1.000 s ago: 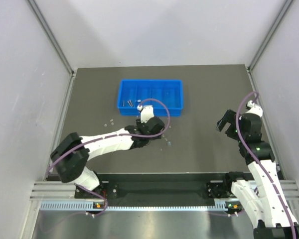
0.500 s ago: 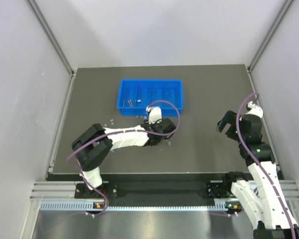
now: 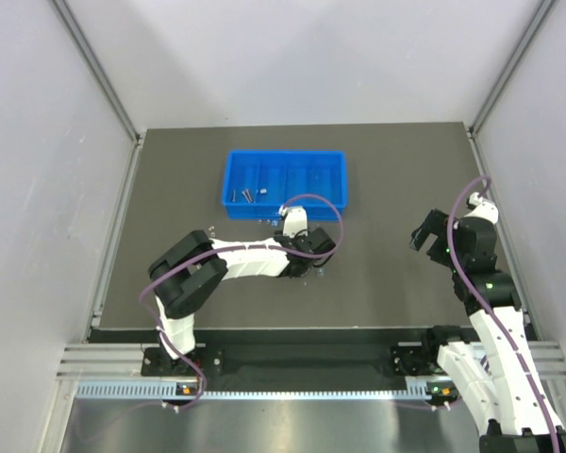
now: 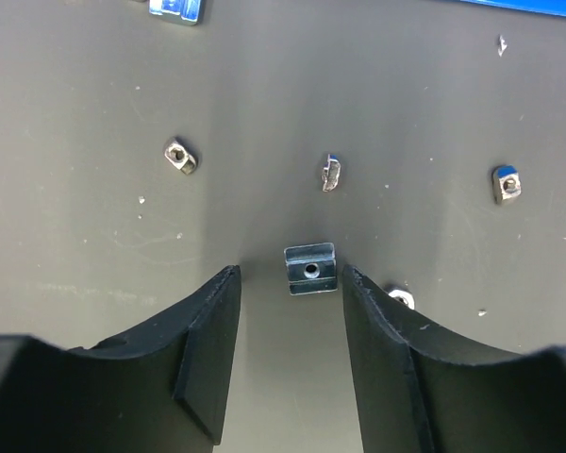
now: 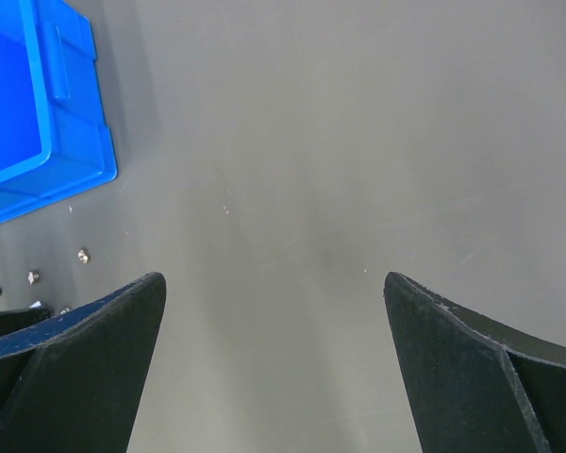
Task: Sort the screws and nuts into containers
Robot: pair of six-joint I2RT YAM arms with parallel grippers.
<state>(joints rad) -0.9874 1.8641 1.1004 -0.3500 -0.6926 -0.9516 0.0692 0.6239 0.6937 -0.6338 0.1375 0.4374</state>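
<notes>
The blue tray (image 3: 285, 184) lies at the table's back middle, with a few screws (image 3: 248, 196) in its left compartments. My left gripper (image 3: 313, 262) is open, low over the table just in front of the tray. In the left wrist view a flat rectangular nut (image 4: 310, 268) with a centre hole lies just ahead of the left gripper (image 4: 290, 276), between the fingertips and apart from both. Other small nuts (image 4: 180, 155) lie around it, one (image 4: 399, 297) beside the right finger. My right gripper (image 3: 421, 234) is open and empty at the right; it also shows wide open in the right wrist view (image 5: 274, 279).
More loose nuts lie ahead of the left gripper, one in the middle (image 4: 331, 172) and one to the right (image 4: 506, 183). The tray's corner (image 5: 38, 113) and tiny specks (image 5: 83, 255) show at the left of the right wrist view. Grey walls close in the table.
My left arm's elbow has swung right and the left gripper has come down lower, still just in front of the tray. The right arm has barely moved.
</notes>
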